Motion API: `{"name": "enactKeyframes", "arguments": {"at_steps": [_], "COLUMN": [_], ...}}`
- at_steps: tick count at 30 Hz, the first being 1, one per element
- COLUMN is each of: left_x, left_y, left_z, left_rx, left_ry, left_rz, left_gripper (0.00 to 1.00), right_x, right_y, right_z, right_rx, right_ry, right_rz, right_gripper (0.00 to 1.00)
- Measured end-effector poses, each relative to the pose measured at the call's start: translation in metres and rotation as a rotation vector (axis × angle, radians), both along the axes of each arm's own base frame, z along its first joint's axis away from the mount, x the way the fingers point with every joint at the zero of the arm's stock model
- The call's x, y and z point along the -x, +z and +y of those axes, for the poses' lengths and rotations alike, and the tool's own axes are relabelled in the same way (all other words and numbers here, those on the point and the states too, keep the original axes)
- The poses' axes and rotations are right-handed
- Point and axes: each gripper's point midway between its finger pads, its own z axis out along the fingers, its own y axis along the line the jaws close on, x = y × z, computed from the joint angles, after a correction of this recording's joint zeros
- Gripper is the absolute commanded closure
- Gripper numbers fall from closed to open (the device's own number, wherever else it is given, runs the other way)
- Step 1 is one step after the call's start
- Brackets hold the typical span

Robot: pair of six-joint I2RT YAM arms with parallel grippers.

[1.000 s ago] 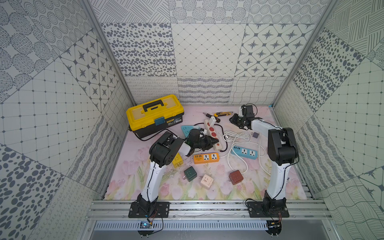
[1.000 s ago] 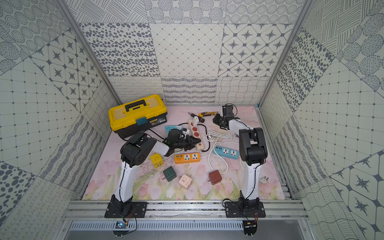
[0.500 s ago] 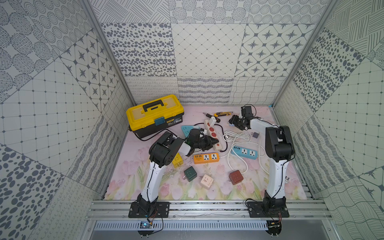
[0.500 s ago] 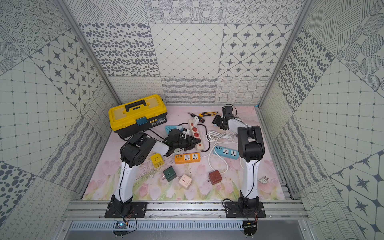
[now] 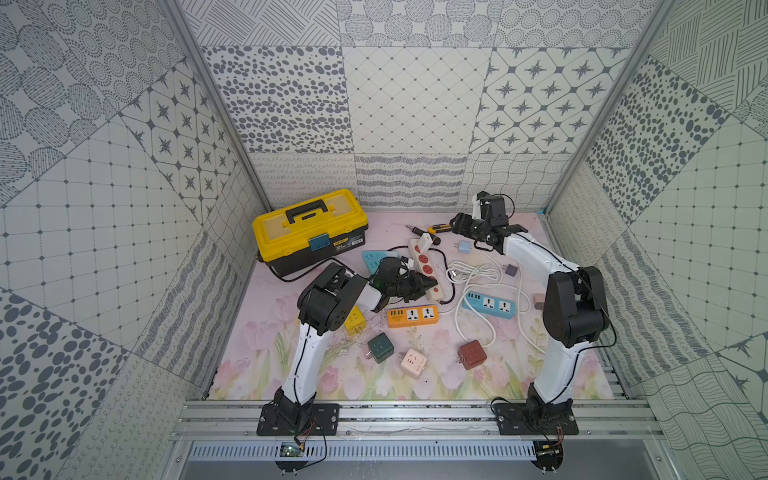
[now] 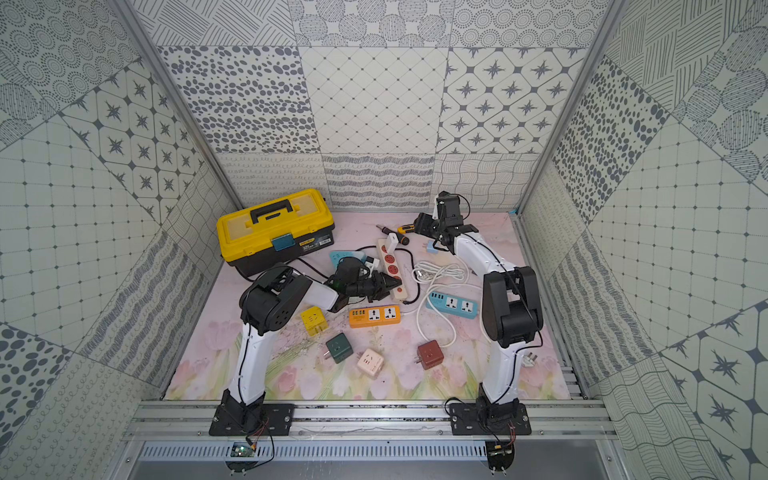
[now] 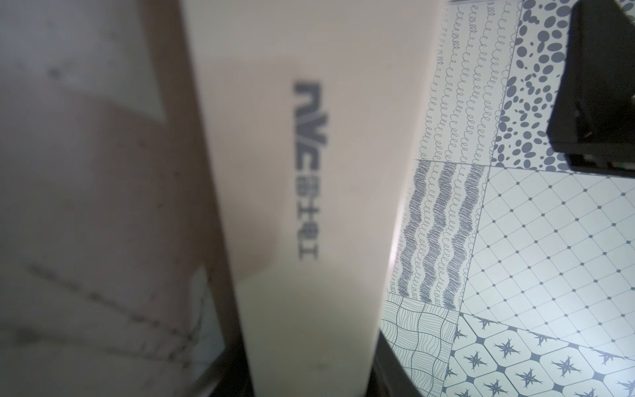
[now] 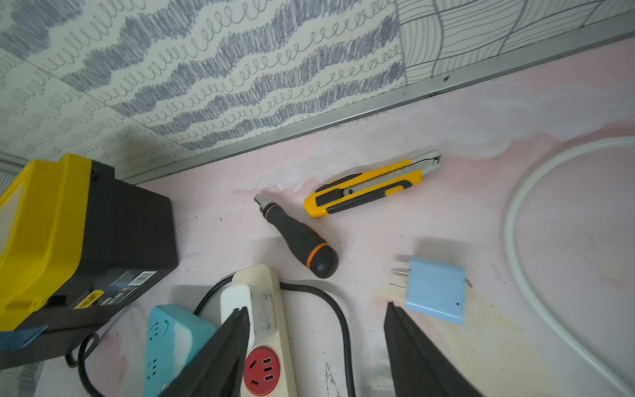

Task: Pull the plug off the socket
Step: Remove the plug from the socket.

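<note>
Both top views sit high above the aluminium front rail (image 5: 415, 417) and look steeply down and inward toward the patterned back wall (image 5: 407, 124). You get the whole cell, pink floral mat (image 5: 415, 378) edge to edge. The pair overlap almost entirely, offset only slightly sideways.

Your left wrist camera: pressed very close against the cream power strip (image 7: 309, 172), printed lettering blurred, back-wall tiles showing past one side.

Your right wrist camera: low over the mat, near, facing the foot of the back wall. With both top views it shares the far end of the strip (image 8: 271, 319) and the yellow-and-black plastic toolbox (image 8: 51, 223).
</note>
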Motion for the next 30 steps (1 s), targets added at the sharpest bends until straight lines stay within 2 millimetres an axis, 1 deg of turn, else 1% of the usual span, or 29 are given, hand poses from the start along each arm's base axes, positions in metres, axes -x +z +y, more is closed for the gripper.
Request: {"name": "enactKeyframes", "arguments": {"at_steps": [3,6,8,11,13,15,16,19,25,30], "left_x": [0.0,0.0,0.0,0.0,0.0,0.001,0.0,0.0,0.0,0.0], "left_y": [0.0,0.0,0.0,0.0,0.0,0.0,0.0,0.0,0.0,0.0], "left_z": [0.0,0.0,0.0,0.0,0.0,-0.001,-0.001,-0.001,-0.001,-0.001], "left_rx": [-0.001,0.0,0.0,-0.001,-0.001,-0.001,-0.001,-0.003,-0.005,-0.006], "left_ry": [-0.001,-0.002,-0.003,-0.005,-0.005,-0.006,-0.007,-0.008,-0.01,-0.01], "left_rz": [-0.001,-0.001,0.0,0.001,0.001,0.002,0.001,0.003,0.003,0.003], "left_gripper": [1.0,1.0,1.0,1.0,1.0,1.0,1.0,1.0,1.0,1.0], "right_x": [0.007,0.011,0.014,0.013,0.011,0.008,0.007,0.005,0.002,0.0], "right_y": [-0.01,-0.028,-0.041,-0.057,-0.066,-0.072,-0.073,-0.077,-0.081,-0.087], "right_z": [0.028,0.055,0.068,0.08,0.086,0.092,0.093,0.096,0.102,0.103], "right_rx": [0.015,0.023,0.028,0.043,0.057,0.071,0.075,0.094,0.116,0.126], "right_ry": [0.092,0.182,0.232,0.286,0.31,0.329,0.332,0.336,0.338,0.335], "right_rz": [0.007,0.029,0.049,0.08,0.097,0.104,0.107,0.114,0.117,0.141], "right_gripper": [0.35,0.35,0.35,0.35,0.35,0.38,0.4,0.48,0.5,0.58]}}
